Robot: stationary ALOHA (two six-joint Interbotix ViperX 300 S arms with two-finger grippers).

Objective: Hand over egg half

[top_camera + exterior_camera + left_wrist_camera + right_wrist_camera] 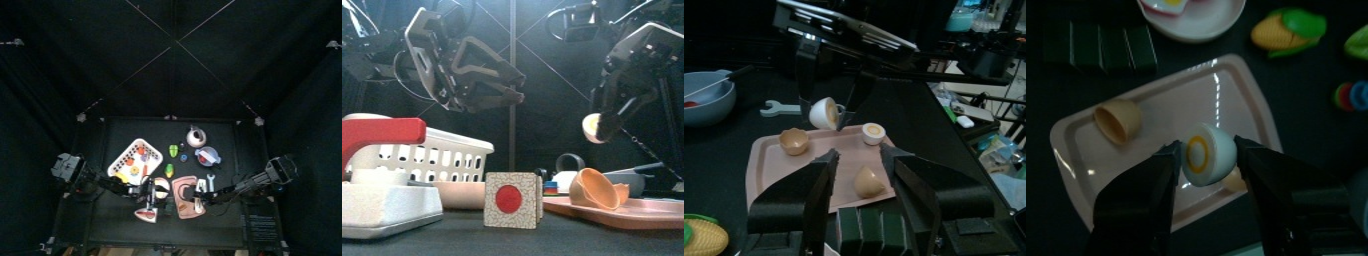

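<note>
**Ana:** Above the pink tray [1247, 110], the right pincer [1205, 165] holds an egg half [1208, 153] between its jaws, yolk side facing the wrist camera. From the front it hangs well clear of the bench [516, 240].

**Ben:** And the left pincer [869, 170]?

**Ana:** Jaws wide apart, nothing between them, hovering to the left of the tray. Seen past it, three more egg pieces lie on the tray: a brown shell half [794, 142], a yolk-up half [874, 132], and a brown piece [871, 181] nearest the left jaws.

**Ben:** What else sits on the bench?

**Ana:** A white basket [436, 160] on the left, a red-and-white object [382, 170] in front of it, and a small card with a red dot [512, 200] standing upright at the front. A wrench [778, 108] and a grey bowl [708, 100] lie beyond the tray.

**Ben:** The room?

**Ana:** Black curtains [54, 80] close in on all sides; crossed cords [174, 42] run overhead.
</note>
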